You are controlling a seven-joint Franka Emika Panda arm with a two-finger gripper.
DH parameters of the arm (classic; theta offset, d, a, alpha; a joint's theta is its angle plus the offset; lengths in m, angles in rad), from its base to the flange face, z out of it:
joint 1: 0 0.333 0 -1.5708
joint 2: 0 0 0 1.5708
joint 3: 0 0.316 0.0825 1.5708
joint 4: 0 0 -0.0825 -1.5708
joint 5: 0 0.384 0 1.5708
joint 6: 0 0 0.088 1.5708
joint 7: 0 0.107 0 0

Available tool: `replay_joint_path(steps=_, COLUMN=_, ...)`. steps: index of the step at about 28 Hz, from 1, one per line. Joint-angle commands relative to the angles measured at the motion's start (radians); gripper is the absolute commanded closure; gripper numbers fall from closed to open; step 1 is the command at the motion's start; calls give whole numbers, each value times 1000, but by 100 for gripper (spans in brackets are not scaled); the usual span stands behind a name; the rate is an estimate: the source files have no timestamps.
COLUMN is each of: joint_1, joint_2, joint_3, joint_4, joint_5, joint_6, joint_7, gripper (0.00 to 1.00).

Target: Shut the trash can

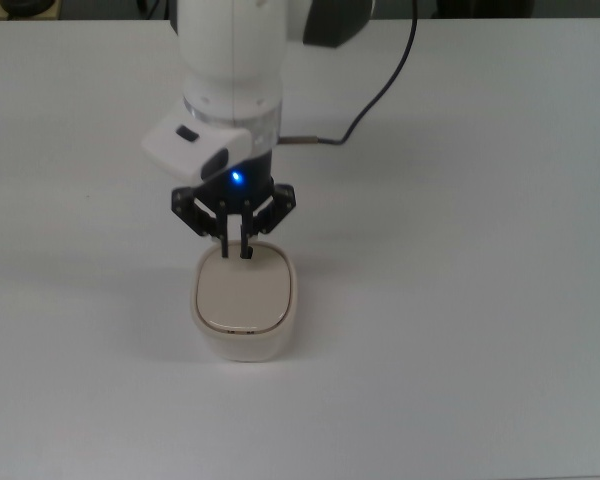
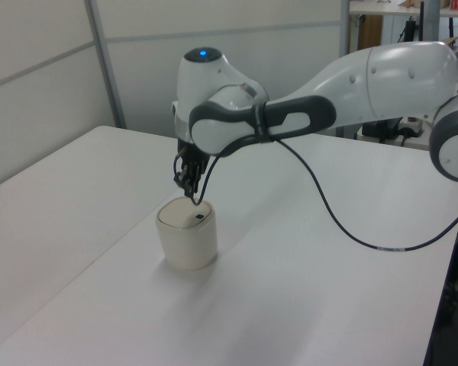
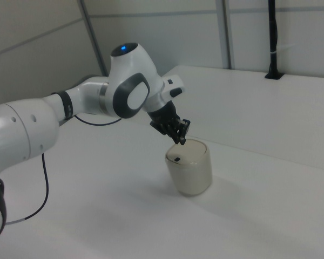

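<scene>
The cream-beige trash can point(image 1: 244, 300) stands on the white table, and its flat lid lies level on the rim. The lid's tiny black knob point(image 2: 199, 217) shows at the lid's edge, also in the right view point(image 3: 175, 159). My gripper point(image 1: 234, 250) hangs just above the lid's far edge in the top view, apart from the lid. Its two thin black fingertips point(image 1: 246, 247) point down with a narrow gap and nothing between them. The left view has the gripper point(image 2: 189, 192) a little above the can point(image 2: 187, 240); the right view agrees point(image 3: 180, 141).
A black cable point(image 1: 380, 100) loops from the arm over the table behind the can. In the left view, the table's edge point(image 2: 30, 171) runs along the left. A black post point(image 3: 271, 40) stands at the table's far side in the right view.
</scene>
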Motion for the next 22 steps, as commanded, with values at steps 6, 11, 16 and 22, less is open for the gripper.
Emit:
replay_joint_path(steps=6, joint_1=-6, joint_2=-82, joint_3=-8, joint_4=4, joint_5=17, joint_6=-171, joint_7=14, gripper=0)
replay_joint_path(steps=11, joint_1=-6, joint_2=-84, joint_3=-6, joint_4=18, joint_5=17, joint_6=-252, joint_7=14, gripper=0)
replay_joint_path(steps=16, joint_1=-6, joint_2=-85, joint_3=-8, joint_4=39, joint_5=14, joint_6=-330, joint_7=12, gripper=0)
replay_joint_path(steps=22, joint_1=-7, joint_2=-111, joint_3=-8, joint_4=41, joint_5=9, joint_6=-375, joint_7=12, gripper=0)
